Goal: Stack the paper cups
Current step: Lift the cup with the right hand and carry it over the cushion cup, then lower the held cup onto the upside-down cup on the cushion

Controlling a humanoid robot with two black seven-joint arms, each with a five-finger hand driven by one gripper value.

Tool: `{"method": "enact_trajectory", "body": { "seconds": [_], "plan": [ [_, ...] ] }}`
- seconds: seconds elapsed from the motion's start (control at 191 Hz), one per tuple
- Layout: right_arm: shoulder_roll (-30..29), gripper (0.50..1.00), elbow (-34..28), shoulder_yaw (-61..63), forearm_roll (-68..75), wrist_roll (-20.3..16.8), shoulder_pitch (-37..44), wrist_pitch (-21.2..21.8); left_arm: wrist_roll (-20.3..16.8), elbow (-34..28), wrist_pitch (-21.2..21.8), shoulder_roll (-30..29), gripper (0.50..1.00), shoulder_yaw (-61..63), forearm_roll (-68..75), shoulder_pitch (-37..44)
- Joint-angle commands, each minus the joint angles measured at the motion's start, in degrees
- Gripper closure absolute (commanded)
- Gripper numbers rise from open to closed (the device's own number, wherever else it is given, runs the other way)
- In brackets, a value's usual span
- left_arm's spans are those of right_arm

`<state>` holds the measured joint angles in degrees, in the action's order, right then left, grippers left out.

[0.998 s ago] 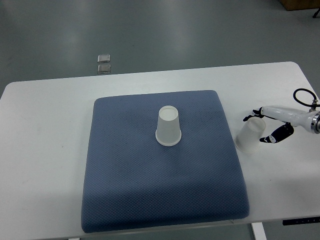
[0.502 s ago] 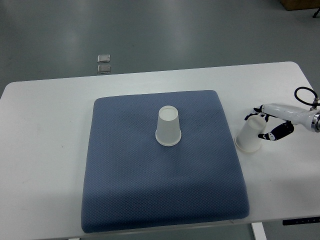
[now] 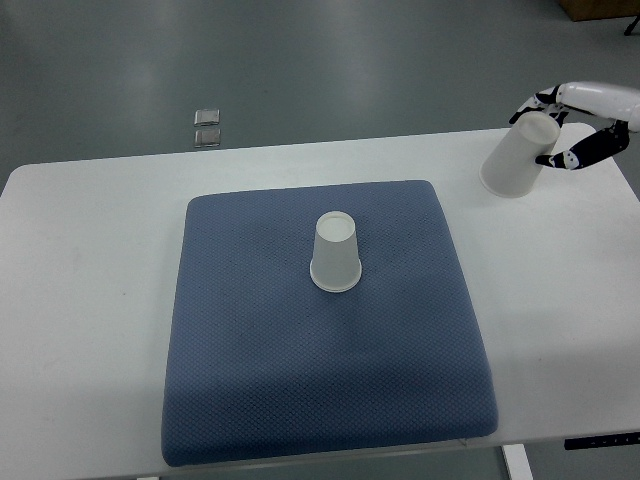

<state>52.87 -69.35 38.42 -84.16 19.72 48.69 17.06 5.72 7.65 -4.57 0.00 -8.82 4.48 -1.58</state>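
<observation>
The right hand (image 3: pixel 572 125) came in from the right edge of the top view, beyond the far right corner of the blue pad (image 3: pixel 330 400). Its fingers (image 3: pixel 588 150) were curled around a white paper cup (image 3: pixel 518 155), clamped on the cup's closed end. That held cup was tilted, with its wide open mouth pointing down and toward the pad and its base up in the hand. It appeared lifted off the white table (image 3: pixel 90 300), over the table's far right part, well apart from the pad's corner.

A second paper cup (image 3: pixel 335 253) stood upside down near the middle of the pad, slightly toward the pad's far edge. Its closed base faced up and its wide rim rested on the pad's fabric. It was well apart from the held cup and from the hand, with the pad's far right quarter lying between them.

Neither cup showed anything inside: the mouth of the held one was turned away from the camera and the standing one was inverted, so their contents could not be seen.

The pad itself lay flat on the table, roughly centred on it. Beyond the table's far edge, straight beyond the pad's far left corner, two small square plates (image 3: pixel 208 128) sat on the grey floor.
</observation>
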Motion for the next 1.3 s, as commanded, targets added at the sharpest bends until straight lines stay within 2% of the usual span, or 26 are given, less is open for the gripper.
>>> {"method": "enact_trajectory", "body": {
  "seconds": [0.0,0.141,0.251,0.423,0.58,0.92,1.296],
  "plan": [
    [-0.6,0.965,-1.2,0.3,1.2,-0.6,3.0,1.8,0.0,0.0,0.0,0.0,0.500,0.0,0.0,0.0],
    [-1.8,0.965,-3.8,0.3,1.0,-2.7,4.2,2.1,0.0,0.0,0.0,0.0,0.500,-0.1,0.0,0.0],
    [-6.6,0.965,-4.2,-0.1,-0.9,-4.3,5.0,2.2,0.0,0.0,0.0,0.0,0.500,0.0,0.0,0.0],
    [-11.6,0.965,-4.3,-1.0,-2.1,-4.8,6.9,2.6,0.0,0.0,0.0,0.0,0.500,-0.1,0.0,0.0],
    [-15.0,0.965,-4.4,-1.9,-2.7,-6.5,10.5,6.4,0.0,0.0,0.0,0.0,0.500,0.0,0.0,0.0],
    [-24.0,0.965,-4.4,-2.7,-3.4,-8.9,12.4,9.7,0.0,0.0,0.0,0.0,0.500,0.0,0.0,0.0],
    [-25.2,0.965,-4.6,-7.8,-4.8,-8.9,13.2,9.6,0.0,0.0,0.0,0.0,0.500,-0.1,0.0,0.0]
  ]
}}
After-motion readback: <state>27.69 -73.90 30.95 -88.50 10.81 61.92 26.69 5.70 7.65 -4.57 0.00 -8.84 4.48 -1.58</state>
